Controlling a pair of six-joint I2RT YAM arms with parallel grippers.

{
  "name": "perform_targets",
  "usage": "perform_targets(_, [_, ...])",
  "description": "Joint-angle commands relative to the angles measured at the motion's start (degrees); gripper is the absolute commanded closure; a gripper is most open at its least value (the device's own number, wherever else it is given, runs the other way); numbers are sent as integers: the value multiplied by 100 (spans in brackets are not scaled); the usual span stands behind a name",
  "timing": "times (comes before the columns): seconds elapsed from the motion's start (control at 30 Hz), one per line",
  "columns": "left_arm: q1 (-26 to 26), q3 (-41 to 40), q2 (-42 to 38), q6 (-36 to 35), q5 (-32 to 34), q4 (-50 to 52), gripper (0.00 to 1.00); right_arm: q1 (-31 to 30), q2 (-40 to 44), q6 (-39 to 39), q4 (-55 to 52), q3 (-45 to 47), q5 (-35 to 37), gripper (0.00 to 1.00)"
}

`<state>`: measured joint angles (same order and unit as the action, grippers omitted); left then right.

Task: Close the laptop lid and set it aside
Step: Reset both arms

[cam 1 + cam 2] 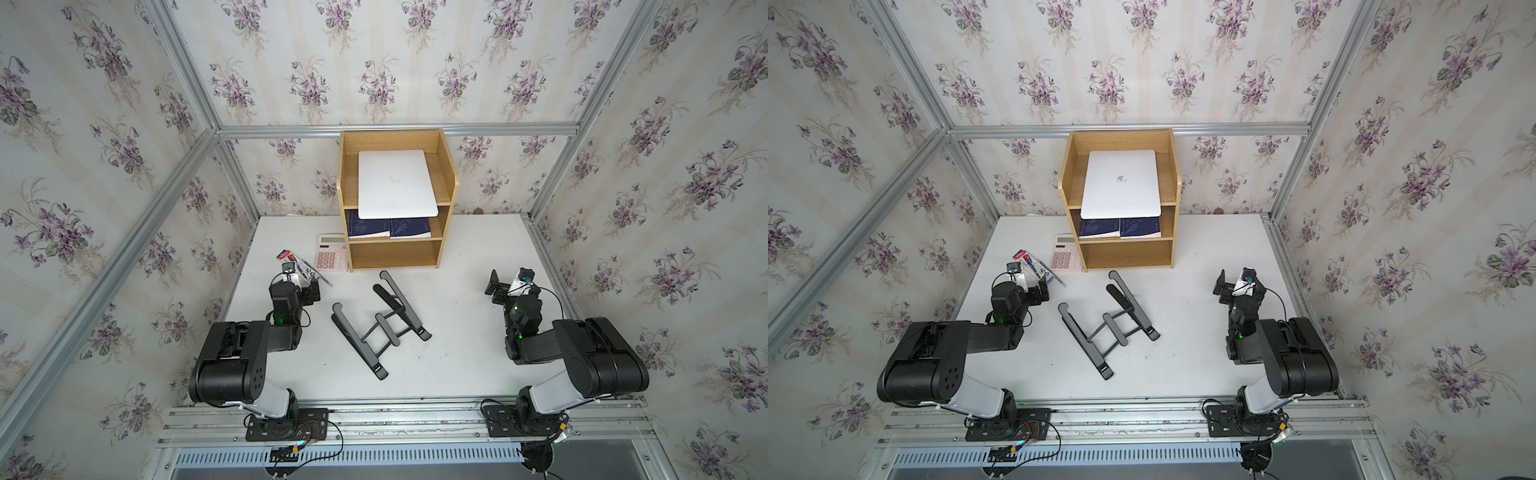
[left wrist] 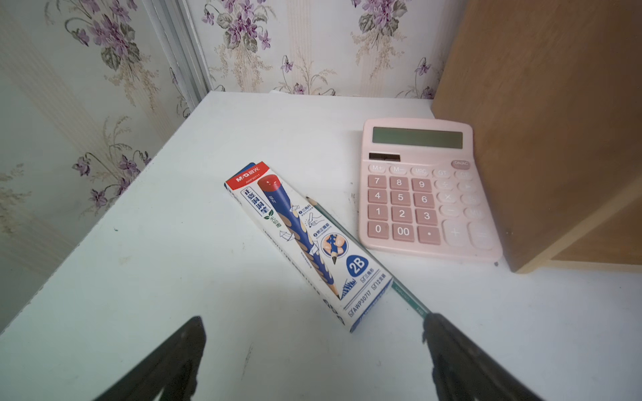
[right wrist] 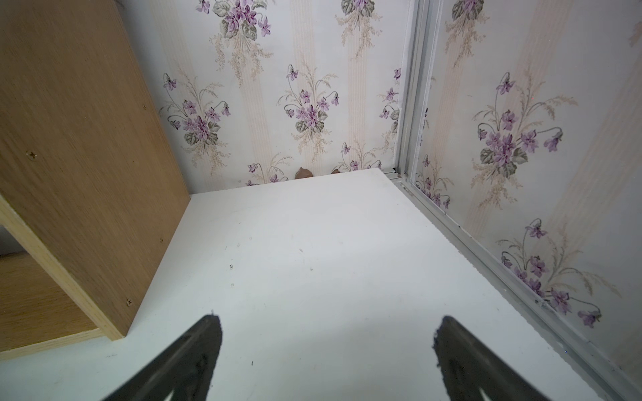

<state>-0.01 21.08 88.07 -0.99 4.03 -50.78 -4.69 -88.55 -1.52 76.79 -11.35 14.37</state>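
Top views show laptop (image 1: 397, 184) shelved, well beyond left tool (image 1: 312, 287) and right tool (image 1: 492, 286).

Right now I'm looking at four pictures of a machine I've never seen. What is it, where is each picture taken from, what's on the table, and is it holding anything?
It is two black robot arms mounted at the near edge of a white table. Two pictures look down from overhead, nearly alike; the other two come from a camera on each wrist. The left gripper and right gripper are both open and hold nothing. A closed laptop lies on the top level of a wooden shelf, books one level below. On the table lie a stand, a calculator, a pencil box and a pencil.
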Motion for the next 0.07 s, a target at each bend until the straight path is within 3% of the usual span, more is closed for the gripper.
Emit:
perform_targets(0.0, [1, 1, 15, -85, -52, -225, 0, 7, 3, -37, 44, -6, 22, 0])
perform_targets(0.03, [1, -2, 18, -94, -52, -241, 0, 6, 0, -13, 66, -5, -12, 0])
